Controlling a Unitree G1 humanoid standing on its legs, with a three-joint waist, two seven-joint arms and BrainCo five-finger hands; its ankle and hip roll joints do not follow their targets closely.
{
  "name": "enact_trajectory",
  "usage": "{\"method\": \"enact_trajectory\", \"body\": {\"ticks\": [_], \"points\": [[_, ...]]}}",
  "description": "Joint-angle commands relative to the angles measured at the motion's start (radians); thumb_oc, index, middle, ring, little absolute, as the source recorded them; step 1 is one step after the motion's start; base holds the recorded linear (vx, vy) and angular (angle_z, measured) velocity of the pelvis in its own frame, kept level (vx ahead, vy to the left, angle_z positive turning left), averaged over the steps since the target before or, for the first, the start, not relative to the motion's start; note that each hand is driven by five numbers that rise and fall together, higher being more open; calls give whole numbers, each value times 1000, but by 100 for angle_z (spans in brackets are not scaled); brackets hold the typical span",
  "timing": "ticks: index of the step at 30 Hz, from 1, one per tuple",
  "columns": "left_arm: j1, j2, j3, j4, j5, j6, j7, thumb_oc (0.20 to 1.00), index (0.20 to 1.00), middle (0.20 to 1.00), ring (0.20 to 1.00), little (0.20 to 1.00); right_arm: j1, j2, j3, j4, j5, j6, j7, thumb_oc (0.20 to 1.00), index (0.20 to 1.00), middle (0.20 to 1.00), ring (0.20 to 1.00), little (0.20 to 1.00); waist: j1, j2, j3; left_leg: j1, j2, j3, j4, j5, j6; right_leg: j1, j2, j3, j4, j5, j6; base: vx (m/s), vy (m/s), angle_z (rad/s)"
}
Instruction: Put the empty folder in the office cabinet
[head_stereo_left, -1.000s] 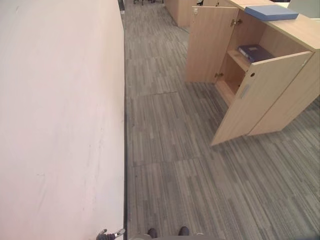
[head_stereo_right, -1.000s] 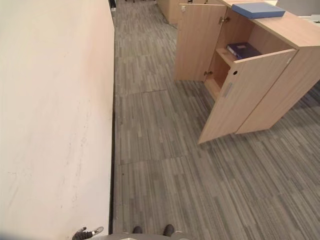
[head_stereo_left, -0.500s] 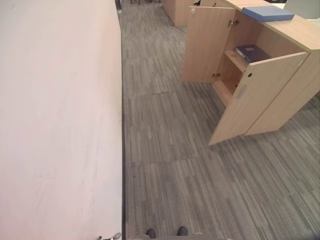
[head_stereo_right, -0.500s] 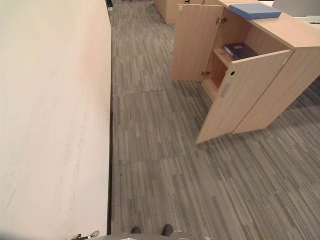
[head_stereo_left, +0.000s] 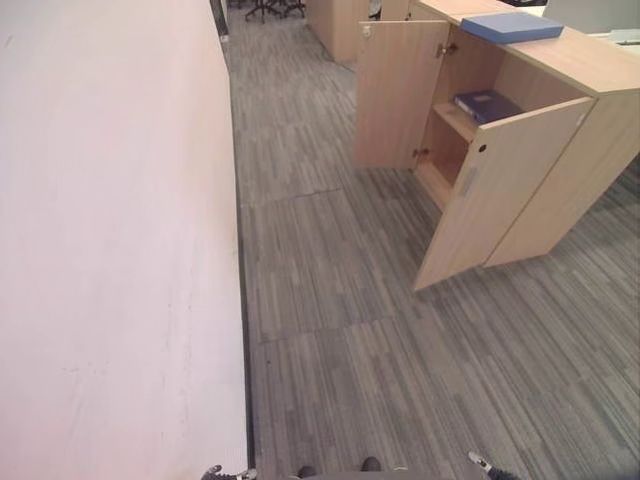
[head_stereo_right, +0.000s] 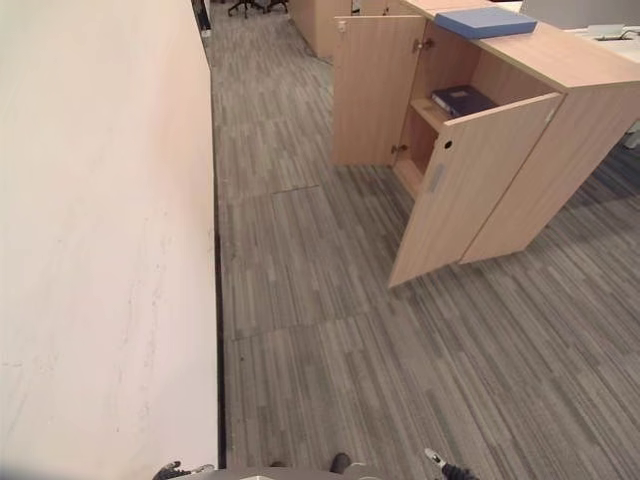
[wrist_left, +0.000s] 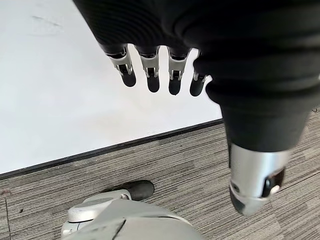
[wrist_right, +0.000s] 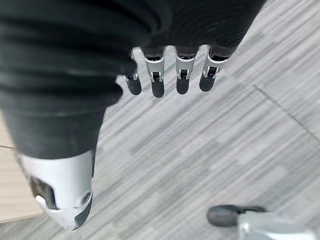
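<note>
Along your left side runs a white wall (head_stereo_left: 110, 250), cut off by the frame at top and bottom, with a dark strip where it meets the grey carpet floor (head_stereo_left: 360, 330). Ahead on your right stands the office cabinet (head_stereo_left: 560, 120), both doors swung open: the far door (head_stereo_left: 398, 95) and the near door (head_stereo_left: 495, 195), which hides most of the interior. You can make out a dark blue folder (head_stereo_left: 485, 104) lying flat on the inner shelf; a lighter blue folder (head_stereo_left: 511, 27) lies on the cabinet top, near its edge. You cannot tell which one is empty. Open carpet lies between you and the cabinet. Your left hand (wrist_left: 150, 75) hangs over the wall's foot, fingers straight and apart, holding nothing. Your right hand (wrist_right: 170, 75) hangs over carpet, fingers likewise straight, touching nothing
</note>
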Motion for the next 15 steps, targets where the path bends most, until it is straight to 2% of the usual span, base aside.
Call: {"method": "enact_trajectory", "body": {"ticks": [1,10,15], "points": [[-17,-2,11,54,41,-6,14,1000,1000,1000,1000,1000,-29,4,40,18,-12,-18,-17,1000,1000,1000,1000,1000,-10,-54,4,14,-25,16,-45,-50,-29,119,-50,-20,-153,64,127,0,0,0],[-21,-8,15,73,44,0,14,1000,1000,1000,1000,1000,-22,23,86,16,-67,-4,-10,1000,1000,1000,1000,1000,-12,-53,6,21,-23,17,-45,-52,-31,124,-48,-18,-153,59,124,0,0,0],[-22,-8,21,81,41,0,19,1000,1000,1000,1000,1000,-17,32,136,27,-150,14,-3,1000,1000,1000,1000,1000,-11,-57,12,17,-20,13,-45,-47,-33,123,-45,-21,-153,57,121,0,0,0]]}}
